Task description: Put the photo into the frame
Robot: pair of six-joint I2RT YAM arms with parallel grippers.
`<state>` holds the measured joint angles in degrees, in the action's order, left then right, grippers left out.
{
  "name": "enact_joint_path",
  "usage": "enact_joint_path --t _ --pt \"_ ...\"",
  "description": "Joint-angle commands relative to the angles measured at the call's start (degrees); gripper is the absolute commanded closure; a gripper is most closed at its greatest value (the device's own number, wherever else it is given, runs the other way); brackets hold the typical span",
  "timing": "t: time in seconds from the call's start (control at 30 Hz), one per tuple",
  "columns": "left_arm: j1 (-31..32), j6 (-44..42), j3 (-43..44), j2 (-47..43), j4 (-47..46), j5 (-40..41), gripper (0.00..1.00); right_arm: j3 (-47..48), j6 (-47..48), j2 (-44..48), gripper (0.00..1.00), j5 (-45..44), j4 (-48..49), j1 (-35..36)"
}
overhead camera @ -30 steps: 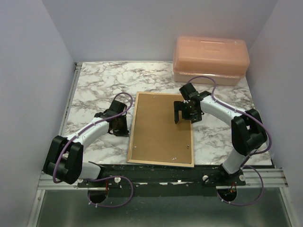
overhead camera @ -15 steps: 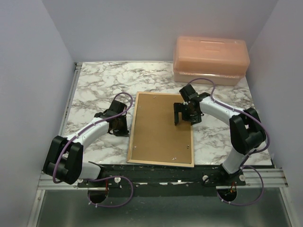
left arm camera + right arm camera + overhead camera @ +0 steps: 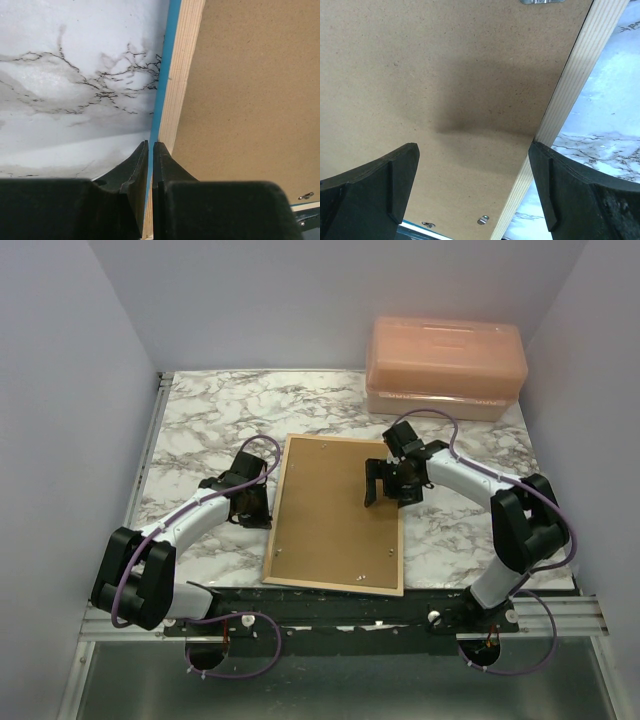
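Pale wood back upward, the frame (image 3: 330, 586) lies near the marble tabletop's (image 3: 200, 430) front edge, holding a brown backing sheet (image 3: 325, 520). The left gripper (image 3: 150, 145), jaws almost closed, meets its left edge. The right gripper (image 3: 387, 490) gapes wide over its right rail.

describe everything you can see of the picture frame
The frame lies face down on the marble table: a thin rectangle, pale wood back rim, bright blue outer edge. A brown backing board with small metal clips fills it. The left gripper, nearly closed, sits at its left edge; the right gripper hangs open over the board.
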<state>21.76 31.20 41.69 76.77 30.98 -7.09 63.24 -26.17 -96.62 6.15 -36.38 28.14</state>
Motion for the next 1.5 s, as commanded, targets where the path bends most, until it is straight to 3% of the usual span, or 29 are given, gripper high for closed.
enact_joint_path --t 0.0,0.23,0.47,0.67,0.9,1.03,1.2,1.47 --pt "0.0 -0.5 1.4 -0.8 -1.0 -1.4 0.89 -2.8 -2.2 -0.7 0.0 7.4 -0.5 1.6" --pt "0.1 -0.5 0.9 -0.3 -1.9 -2.5 0.88 -2.2 -1.2 -1.8 0.0 7.6 -1.6 3.0" --pt "0.1 -0.5 -0.2 0.7 -3.4 -3.6 0.89 -3.1 -2.6 -1.5 0.01 18.0 2.6 3.1" --pt "0.1 -0.3 -1.1 1.2 -4.7 -4.7 0.89 -3.1 -3.8 -1.4 0.01 19.6 3.9 3.1" --pt "0.1 -0.4 -0.9 1.0 -4.2 -4.0 0.87 -0.7 -1.9 -0.6 0.0 4.9 -3.9 3.4" --pt "0.1 -0.5 -0.4 0.9 -3.1 -2.8 0.85 0.4 -1.6 2.0 0.0 4.3 -4.9 3.4" --pt "0.1 -0.5 0.0 0.5 -2.2 -1.5 0.76 2.6 -1.5 3.0 0.0 0.1 -6.5 3.4" --pt "0.1 -0.4 -0.4 -1.3 -1.5 -1.1 0.43 4.3 -1.8 3.6 0.0 -0.3 -5.3 1.4"
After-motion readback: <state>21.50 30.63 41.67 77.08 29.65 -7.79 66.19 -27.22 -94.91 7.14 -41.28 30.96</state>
